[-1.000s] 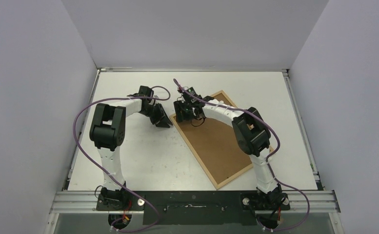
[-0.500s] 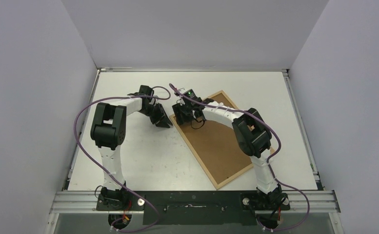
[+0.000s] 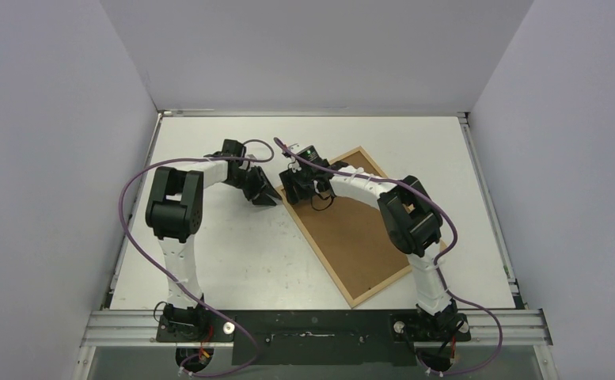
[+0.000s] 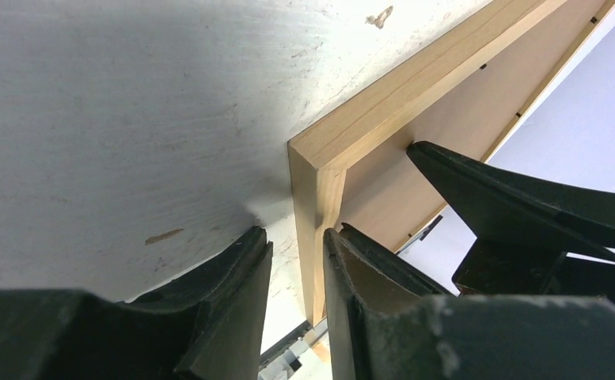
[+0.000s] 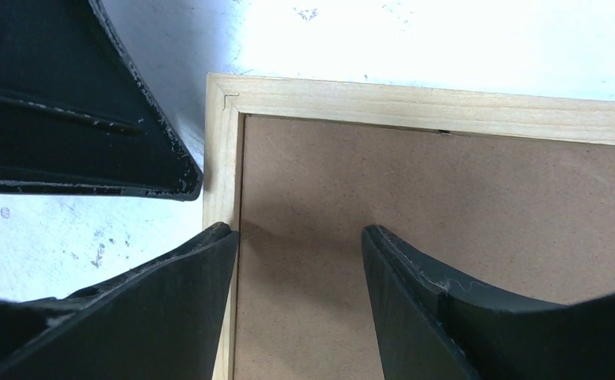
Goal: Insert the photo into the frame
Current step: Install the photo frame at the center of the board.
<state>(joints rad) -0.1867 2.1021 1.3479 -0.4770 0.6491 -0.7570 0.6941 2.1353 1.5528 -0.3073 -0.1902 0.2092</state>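
Observation:
The frame [image 3: 383, 286] of light wood lies slanted on the table, with the brown backing panel [image 3: 351, 237] inside it. The photo is not in view. My left gripper [image 3: 267, 196] is at the frame's left corner. In the left wrist view its jaws [image 4: 296, 237] stand narrowly apart astride the wooden strip [image 4: 415, 87]; one finger touches the strip and a gap shows at the other. My right gripper [image 3: 304, 188] is open just above the same corner. In the right wrist view [image 5: 298, 233] one finger is over the strip [image 5: 415, 103] and the other over the panel [image 5: 446, 206].
The white table [image 3: 233, 253] is walled by grey panels on three sides. The two grippers are very close together at the corner; the left one's fingers [image 5: 90, 134] show in the right wrist view. The arm bases sit on the rail [image 3: 312, 326] at the near edge.
My left gripper has barely moved at the frame's corner. My right gripper has shifted only a little above it. The frame has not visibly moved.

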